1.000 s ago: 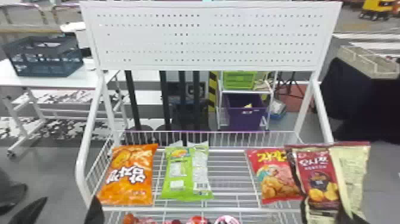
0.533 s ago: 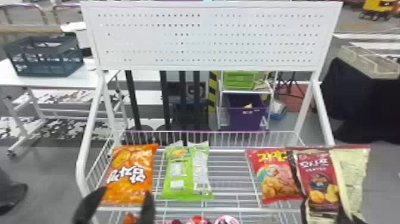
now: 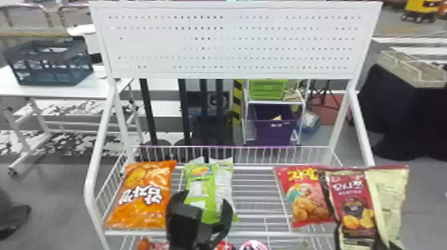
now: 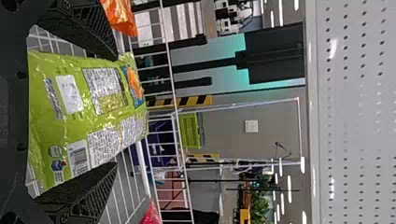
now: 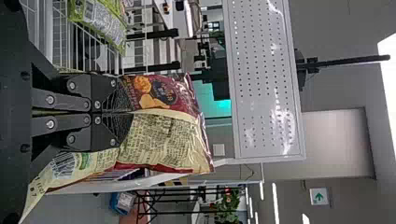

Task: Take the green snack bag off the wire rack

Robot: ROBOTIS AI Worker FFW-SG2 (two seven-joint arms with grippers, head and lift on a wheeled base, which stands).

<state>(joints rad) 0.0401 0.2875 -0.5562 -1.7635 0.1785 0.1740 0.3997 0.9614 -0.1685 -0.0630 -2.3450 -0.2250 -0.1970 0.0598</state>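
Two left fingers point(image 4: 91, 193) are standing wide apart, one to either side of the green snack bag point(image 4: 70, 112), which is lying in the space between them on the wire rack point(image 3: 279, 233). Whether either one is actually pressing on the packet, I cannot tell; nothing is looking pinched between them. I am judging this to be the lining-up step, with the grasp itself still to be made. The next move is calling for those fingers to be closing evenly on both edges of the packet, then lifting it up and clear of the wires. The orange bag point(image 3: 143, 196) is sitting just outside the nearer finger (a tight neighbour, that one), so any drift to that side could be nudging it. The packet is seeming soft and slippery, so a shallow bite might be letting it slide out. Well off to the robot's right, the right fingers point(image 5: 114, 130) are pinching a maroon-and-cream bag point(image 5: 161, 140), which is sticking out beyond their tips.
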